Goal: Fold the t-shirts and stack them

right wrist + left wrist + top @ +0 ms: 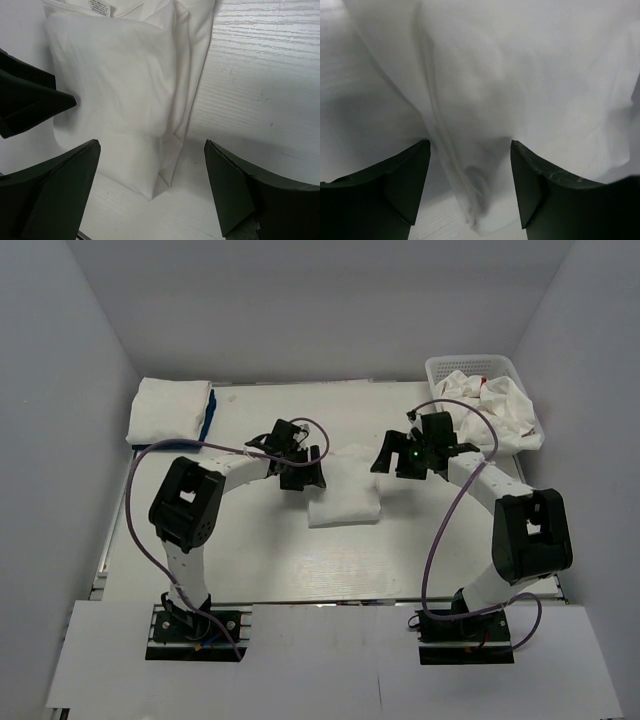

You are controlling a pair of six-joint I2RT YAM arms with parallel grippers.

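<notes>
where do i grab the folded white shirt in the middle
Probably take the folded white shirt by its left edge, through all layers: left gripper from the left, right gripper open and clear. It lies flat, a layered rectangle between them.

Bright, even light; soft wrist-view blur

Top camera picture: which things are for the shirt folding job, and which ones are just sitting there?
For the job:
- folded white t-shirt, in the middle
- stack of folded shirts, far left
- crumpled shirts, far right

Just there:
- white mesh basket
- table
</notes>
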